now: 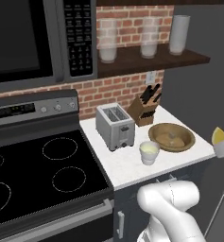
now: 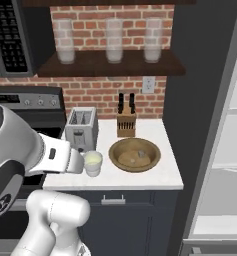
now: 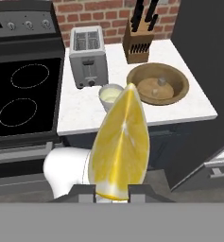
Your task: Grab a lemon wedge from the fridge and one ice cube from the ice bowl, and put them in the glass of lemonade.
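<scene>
A bright yellow lemon wedge (image 3: 120, 146) stands upright between my gripper (image 3: 111, 193) fingers, which are shut on it. In the left base view the gripper (image 1: 223, 146) hangs at the right edge with the lemon wedge (image 1: 219, 135) on top, just right of the counter. The glass of lemonade (image 3: 110, 93) (image 1: 149, 152) (image 2: 93, 162), a small whitish cup, stands on the counter in front of the toaster. To its right sits the brown wooden ice bowl (image 3: 179, 78) (image 1: 189, 142) (image 2: 115, 150) with pale lumps inside. The fridge (image 2: 230, 150) stands open at the right, showing pale shelves.
A silver toaster (image 1: 114, 125) and a knife block (image 1: 144, 109) stand at the back of the white counter (image 1: 127, 165). A black stove (image 1: 42, 170) lies to the left, under a microwave (image 1: 38, 38). A shelf (image 2: 110, 62) above holds three tall glasses.
</scene>
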### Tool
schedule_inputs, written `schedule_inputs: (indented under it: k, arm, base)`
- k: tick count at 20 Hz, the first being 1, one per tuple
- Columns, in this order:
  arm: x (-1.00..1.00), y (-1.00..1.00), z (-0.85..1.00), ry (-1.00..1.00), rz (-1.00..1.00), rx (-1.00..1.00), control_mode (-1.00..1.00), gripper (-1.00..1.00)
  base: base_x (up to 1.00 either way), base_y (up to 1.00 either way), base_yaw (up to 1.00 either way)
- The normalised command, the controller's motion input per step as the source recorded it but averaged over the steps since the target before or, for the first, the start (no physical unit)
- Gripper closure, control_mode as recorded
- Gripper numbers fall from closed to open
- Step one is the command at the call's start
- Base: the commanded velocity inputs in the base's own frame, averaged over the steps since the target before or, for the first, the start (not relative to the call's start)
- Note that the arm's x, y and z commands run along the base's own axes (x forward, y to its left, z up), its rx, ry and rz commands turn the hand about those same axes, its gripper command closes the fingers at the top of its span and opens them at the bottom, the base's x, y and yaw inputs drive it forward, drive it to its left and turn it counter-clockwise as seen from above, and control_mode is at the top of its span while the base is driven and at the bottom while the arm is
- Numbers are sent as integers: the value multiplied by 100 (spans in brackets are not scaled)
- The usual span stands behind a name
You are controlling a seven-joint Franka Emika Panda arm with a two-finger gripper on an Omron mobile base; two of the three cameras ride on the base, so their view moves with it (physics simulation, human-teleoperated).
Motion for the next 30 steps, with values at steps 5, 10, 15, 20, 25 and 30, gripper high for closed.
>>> schedule_inputs:
  k: [5, 10, 15, 20, 25, 30]
  arm:
    - [0, 0, 0, 0, 0, 0, 100, 100]
    - [0, 0, 0, 0, 0, 0, 100, 100]
    - [30, 1, 0, 6, 6, 0, -100, 100]
    - [64, 26, 0, 19, 3, -2, -100, 100]
    - [50, 28, -18, 13, 4, -2, -100, 100]
    - [23, 9, -75, -1, 6, 0, -100, 100]
  base:
    - [34, -3, 4]
    - [62, 1, 14]
    - [19, 0, 6]
    - [0, 0, 0]
    - [0, 0, 0]
    - [0, 0, 0]
